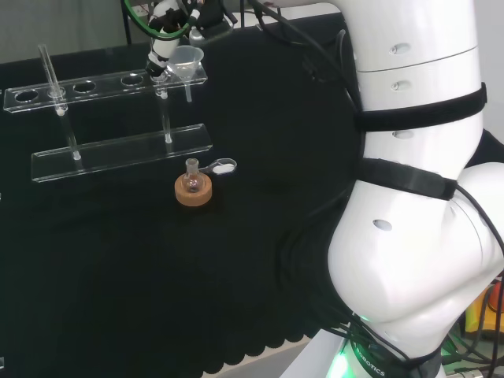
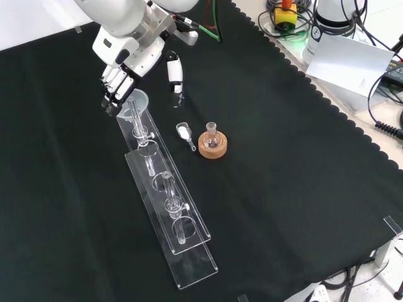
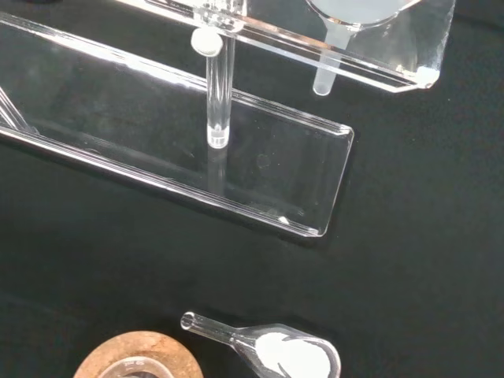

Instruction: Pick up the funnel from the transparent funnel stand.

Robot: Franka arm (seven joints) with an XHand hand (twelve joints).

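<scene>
- A small flask (image 2: 212,135) sits in a cork ring (image 2: 213,146) mid-tabletop (image 2: 302,189), a scoop (image 2: 184,131) just beside it.
- The funnel (image 2: 135,104) sits in the end hole of the transparent funnel stand (image 2: 182,234).
- The robot hand (image 2: 117,85), fingers nearly spread, touches the funnel's rim; I cannot tell whether it grips.

Black cloth (image 2: 283,189) over bench; cables (image 2: 378,119), white paper (image 2: 349,63) beside.
</scene>
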